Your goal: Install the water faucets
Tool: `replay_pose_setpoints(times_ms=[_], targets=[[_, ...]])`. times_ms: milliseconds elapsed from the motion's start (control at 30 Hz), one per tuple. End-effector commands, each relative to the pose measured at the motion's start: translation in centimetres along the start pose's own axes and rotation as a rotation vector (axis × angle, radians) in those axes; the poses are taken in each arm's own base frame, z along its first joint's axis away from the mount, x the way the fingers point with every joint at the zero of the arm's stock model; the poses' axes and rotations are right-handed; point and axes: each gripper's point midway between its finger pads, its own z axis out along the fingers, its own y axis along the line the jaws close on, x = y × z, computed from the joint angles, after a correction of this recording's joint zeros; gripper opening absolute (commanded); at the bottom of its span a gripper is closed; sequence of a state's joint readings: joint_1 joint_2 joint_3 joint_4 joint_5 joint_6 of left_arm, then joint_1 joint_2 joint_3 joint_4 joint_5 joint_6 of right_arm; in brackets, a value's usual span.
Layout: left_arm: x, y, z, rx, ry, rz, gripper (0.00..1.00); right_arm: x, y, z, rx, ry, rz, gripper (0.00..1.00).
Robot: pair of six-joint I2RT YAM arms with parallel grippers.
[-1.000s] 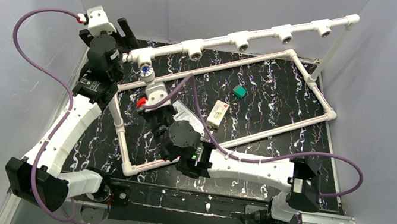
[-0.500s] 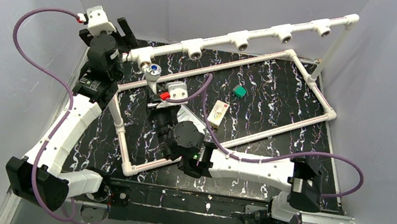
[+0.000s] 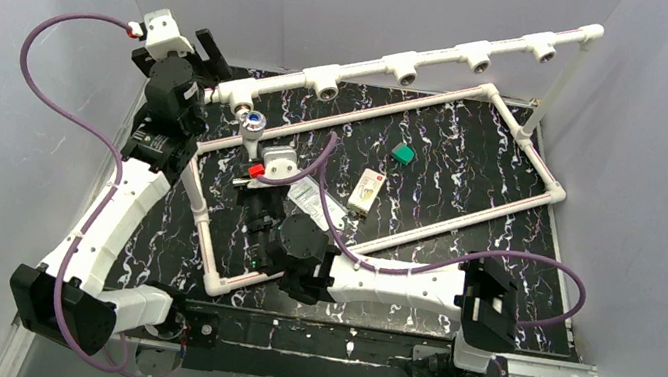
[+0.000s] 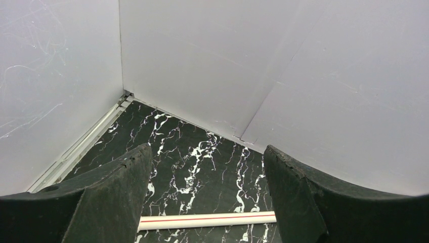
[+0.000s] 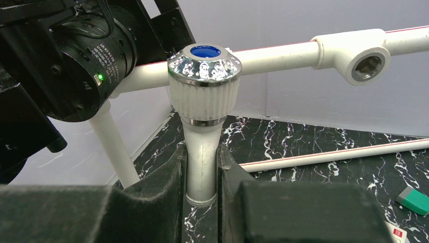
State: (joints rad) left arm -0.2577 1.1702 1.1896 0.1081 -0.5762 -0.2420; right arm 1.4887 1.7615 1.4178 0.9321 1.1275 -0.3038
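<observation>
A white water faucet (image 3: 253,125) with a chrome-rimmed knob and blue centre is held upright in my right gripper (image 3: 259,154), just below the left end of the long pipe rail (image 3: 369,71). In the right wrist view the knob (image 5: 204,66) stands above the fingers, which clamp the faucet's stem (image 5: 202,157); the right gripper (image 5: 202,174) is shut on it. An empty tee socket (image 5: 362,59) of the rail shows to the right. My left gripper (image 3: 212,56) is beside the rail's left end. In its wrist view the left gripper (image 4: 205,152) is open and empty above the black mat.
A white pipe frame (image 3: 529,149) lies on the black marbled mat. Inside it are a green block (image 3: 403,153), a small white box (image 3: 367,191) and a paper sheet (image 3: 316,202). A red-striped pipe (image 4: 207,220) lies below the left jaws. Grey walls enclose the mat.
My right arm has swung its elbow and wrist to the left. The faucet stayed in its grip near the rail's left end, shifting slightly right and then back. The left arm has not moved.
</observation>
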Motion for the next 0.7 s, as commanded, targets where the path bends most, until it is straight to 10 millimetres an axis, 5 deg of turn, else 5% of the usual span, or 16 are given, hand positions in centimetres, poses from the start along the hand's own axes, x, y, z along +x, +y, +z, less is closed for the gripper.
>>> replay_pose_setpoints(times_ms=[0,267,667], targets=[[13.0,5.1,-2.4,-0.121,0.397,0.267,0.77,1.6,-1.0,1.8,0.046,0.014,-0.058,0.01],[13.0,5.0,-2.4,-0.119,0.397,0.264,0.77,0.9,-1.4,1.4,0.071,0.035,0.161,0.01],[13.2,4.9,-2.8,-0.108,0.409,0.257,0.77,3.4,-1.0,1.1,0.185,0.107,0.583,0.01]])
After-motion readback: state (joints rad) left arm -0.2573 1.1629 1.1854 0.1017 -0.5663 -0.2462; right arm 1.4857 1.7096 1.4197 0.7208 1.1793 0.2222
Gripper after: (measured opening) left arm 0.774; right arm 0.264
